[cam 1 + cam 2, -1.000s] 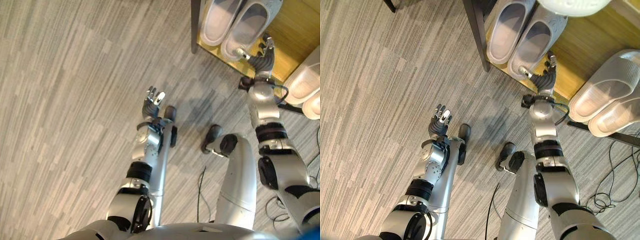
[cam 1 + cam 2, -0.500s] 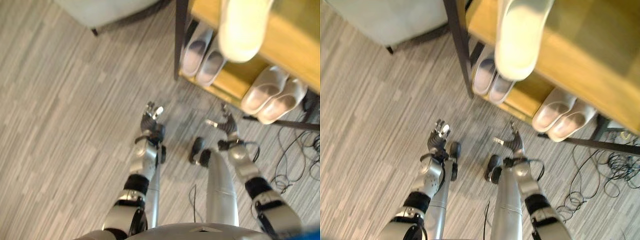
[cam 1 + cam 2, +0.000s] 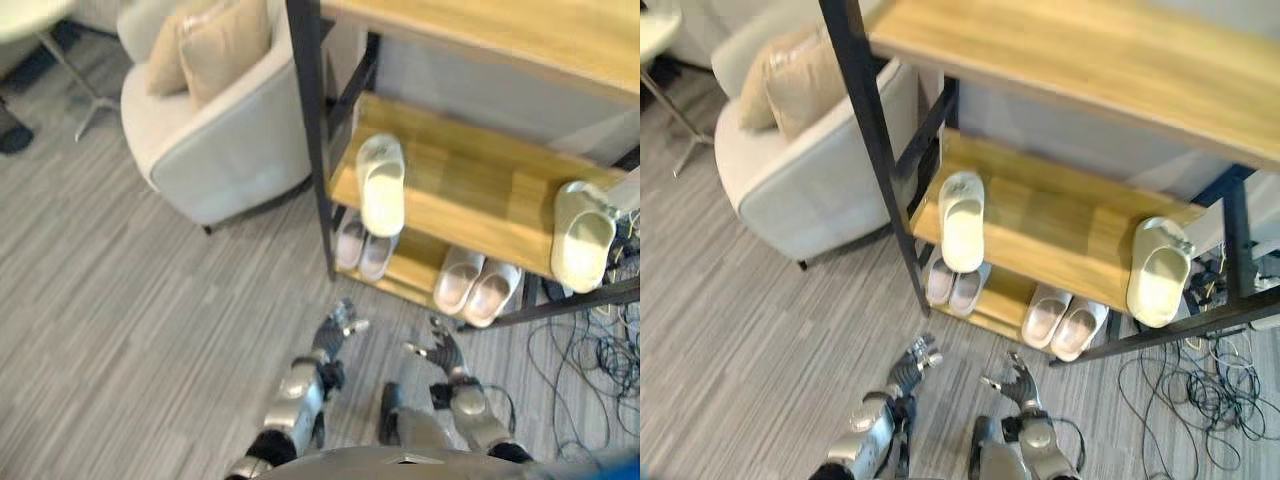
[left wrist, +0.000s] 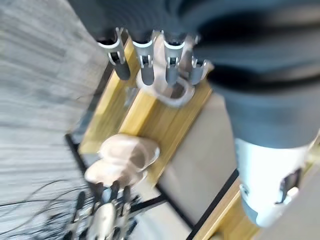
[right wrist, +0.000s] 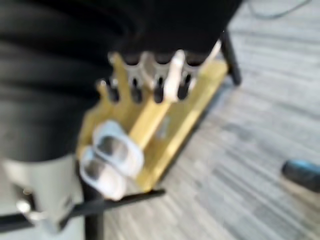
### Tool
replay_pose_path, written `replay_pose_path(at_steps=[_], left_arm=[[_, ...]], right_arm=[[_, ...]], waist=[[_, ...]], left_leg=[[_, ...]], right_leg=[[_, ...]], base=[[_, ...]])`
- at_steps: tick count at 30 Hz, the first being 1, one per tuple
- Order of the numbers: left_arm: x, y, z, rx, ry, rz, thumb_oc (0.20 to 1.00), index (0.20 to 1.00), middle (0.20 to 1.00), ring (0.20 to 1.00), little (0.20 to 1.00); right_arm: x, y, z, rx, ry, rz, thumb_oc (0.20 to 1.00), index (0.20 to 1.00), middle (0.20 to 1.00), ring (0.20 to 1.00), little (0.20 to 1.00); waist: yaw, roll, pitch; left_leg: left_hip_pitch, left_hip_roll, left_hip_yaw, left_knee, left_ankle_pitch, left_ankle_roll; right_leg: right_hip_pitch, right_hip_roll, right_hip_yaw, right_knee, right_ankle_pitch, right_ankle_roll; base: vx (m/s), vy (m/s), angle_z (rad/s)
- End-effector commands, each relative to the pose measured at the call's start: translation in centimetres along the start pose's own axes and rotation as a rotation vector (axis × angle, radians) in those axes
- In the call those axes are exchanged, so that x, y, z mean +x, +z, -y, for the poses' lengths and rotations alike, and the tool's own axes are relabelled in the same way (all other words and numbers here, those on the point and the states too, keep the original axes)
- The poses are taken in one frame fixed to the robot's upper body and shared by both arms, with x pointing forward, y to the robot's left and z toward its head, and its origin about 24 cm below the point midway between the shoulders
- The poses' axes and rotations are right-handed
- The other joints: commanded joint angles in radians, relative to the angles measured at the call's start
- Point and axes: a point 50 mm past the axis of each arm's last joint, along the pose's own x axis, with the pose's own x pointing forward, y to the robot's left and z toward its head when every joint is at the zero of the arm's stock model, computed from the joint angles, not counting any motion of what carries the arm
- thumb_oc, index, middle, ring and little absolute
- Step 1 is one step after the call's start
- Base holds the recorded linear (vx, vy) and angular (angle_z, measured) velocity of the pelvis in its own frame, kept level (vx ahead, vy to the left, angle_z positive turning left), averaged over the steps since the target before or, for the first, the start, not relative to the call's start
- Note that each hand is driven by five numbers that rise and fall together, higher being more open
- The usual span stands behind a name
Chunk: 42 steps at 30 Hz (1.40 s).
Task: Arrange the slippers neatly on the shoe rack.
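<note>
1. The camera has tipped up, so most of the shoe rack (image 3: 1060,200) shows now, with an armchair (image 3: 225,150) at 10 o'clock.
2. One slipper (image 3: 962,220) sits alone on the middle shelf and another slipper (image 3: 1158,270) sits at its 3 o'clock end; they are not a pair yet.
3. Two pairs (image 3: 362,250) (image 3: 478,288) sit on the bottom shelf.
4. The right robot hand (image 3: 1016,380) has pulled back from the rack, fingers relaxed, holding nothing.
5. The left robot hand (image 3: 912,364) is loose and empty too.
</note>
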Motion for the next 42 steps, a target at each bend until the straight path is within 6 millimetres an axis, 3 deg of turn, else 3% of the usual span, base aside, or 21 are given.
replay_pose_path(at_steps=[1,5,9,14,21,25,30,33,36,42], left_arm=[[1.1,1.7,3.4,0.104,-0.157,0.070,1.000,1.000,1.000,1.000,1.000],[0.8,3.2,2.9,0.361,-0.090,0.151,1.000,1.000,1.000,1.000,1.000],[1.0,4.4,3.9,0.381,-0.109,0.208,1.000,1.000,1.000,1.000,1.000],[1.2,7.3,5.8,0.453,-0.170,0.343,1.000,1.000,1.000,1.000,1.000],[1.9,9.5,9.3,0.543,-0.315,0.386,1.000,1.000,1.000,1.000,1.000],[2.4,11.3,10.2,0.616,-0.317,0.446,1.000,1.000,1.000,1.000,1.000],[3.0,14.9,8.6,0.742,-0.153,0.556,1.000,1.000,1.000,1.000,1.000],[3.5,15.9,7.6,0.756,-0.074,0.567,1.000,1.000,1.000,1.000,1.000],[4.5,18.5,4.3,0.825,0.149,0.595,1.000,1.000,1.000,1.000,1.000],[4.6,22.4,3.1,0.965,0.331,0.700,1.000,1.000,1.000,1.000,1.000]], right_arm=[[0.3,0.8,1.4,0.022,-0.019,0.058,1.000,1.000,1.000,1.000,1.000],[-0.9,-2.2,0.8,0.073,0.003,-0.085,1.000,1.000,1.000,1.000,1.000],[-1.9,-4.2,0.3,0.060,0.040,-0.162,1.000,1.000,1.000,1.000,1.000],[-3.2,-6.3,-0.1,0.095,0.055,-0.266,1.000,1.000,1.000,1.000,1.000],[-4.4,-7.9,-0.5,0.097,0.094,-0.337,1.000,1.000,1.000,1.000,1.000],[-5.2,-8.7,-0.4,0.108,0.090,-0.363,1.000,1.000,1.000,1.000,1.000],[-6.1,-9.5,-0.3,0.138,0.055,-0.382,1.000,1.000,1.000,1.000,1.000],[-6.4,-9.8,-0.4,0.147,0.051,-0.388,1.000,1.000,1.000,1.000,1.000],[-7.1,-10.3,-0.3,0.155,0.042,-0.402,1.000,1.000,1.000,1.000,1.000],[-7.8,-10.9,-0.5,0.157,0.044,-0.429,1.000,1.000,1.000,1.000,1.000]], waist=[[0.006,0.055,0.025],[0.006,0.064,-0.004],[-0.001,0.071,-0.021],[-0.020,0.082,-0.034],[-0.056,0.089,-0.045],[-0.082,0.099,-0.050],[-0.100,0.104,-0.051],[-0.108,0.105,-0.053],[-0.131,0.106,-0.059],[-0.147,0.102,-0.059]], left_leg=[[0.107,0.034,0.010,-0.183,0.112,-0.023],[0.200,0.036,0.017,-0.251,0.123,-0.031],[0.223,0.032,0.029,-0.251,0.120,-0.036],[0.245,0.025,0.047,-0.251,0.116,-0.038],[0.284,0.021,0.089,-0.251,0.093,-0.027],[0.292,0.018,0.108,-0.251,0.086,-0.020],[0.300,0.016,0.119,-0.251,0.082,-0.013],[0.300,0.014,0.123,-0.251,0.081,-0.011],[0.299,0.012,0.139,-0.251,0.074,-0.007],[0.287,0.010,0.148,-0.251,0.068,-0.001]], right_leg=[[0.054,0.083,0.058,0.029,-0.047,-0.023],[0.161,0.089,0.070,-0.079,-0.014,-0.024],[0.212,0.087,0.084,-0.131,0.003,-0.024],[0.243,0.090,0.099,-0.160,0.018,-0.024],[0.267,0.085,0.145,-0.204,0.053,-0.021],[0.268,0.083,0.162,-0.209,0.062,-0.018],[0.261,0.088,0.176,-0.195,0.060,-0.020],[0.256,0.089,0.180,-0.193,0.061,-0.019],[0.247,0.086,0.197,-0.202,0.071,-0.012],[0.230,0.083,0.210,-0.206,0.074,-0.005]], base=[[0.09,-0.018,-0.10],[0.06,-0.038,-0.10],[0.00,-0.019,-0.06],[-0.01,-0.010,-0.04],[-0.01,-0.002,-0.20],[0.00,-0.001,-0.12],[0.01,-0.005,-0.11],[0.01,-0.001,-0.04],[0.03,0.001,-0.09],[0.03,-0.002,-0.09]])
